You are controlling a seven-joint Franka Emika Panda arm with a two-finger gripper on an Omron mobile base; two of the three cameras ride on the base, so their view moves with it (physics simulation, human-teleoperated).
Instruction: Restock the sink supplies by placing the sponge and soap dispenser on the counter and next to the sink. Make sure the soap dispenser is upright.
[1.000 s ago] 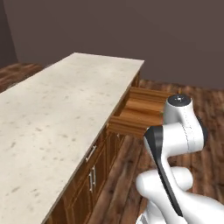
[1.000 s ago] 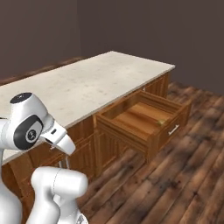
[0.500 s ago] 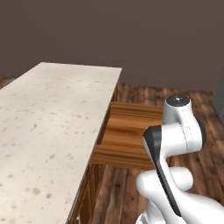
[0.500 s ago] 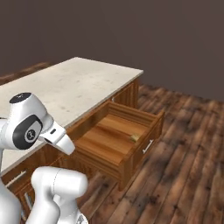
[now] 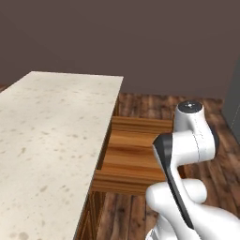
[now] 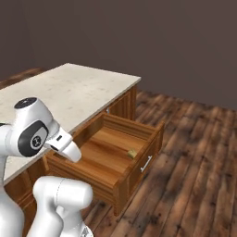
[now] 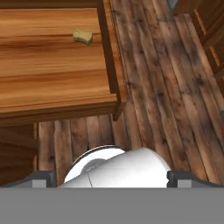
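The sponge [image 7: 82,36] lies on the floor of the pulled-out wooden drawer [image 6: 121,183], near its front wall, below the table [image 6: 69,90] edge. The tool [image 7: 106,178] is spread wide w/ nothing between its tips.

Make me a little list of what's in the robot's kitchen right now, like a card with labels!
sponge: small yellow-green block lying in the open drawer, near its front corner
drawer: pulled out from the wooden cabinets, holds the sponge
counter: beige speckled stone top
floor: dark wooden planks
gripper: open, holding nothing, away from the sponge
task: sponge not yet picked up
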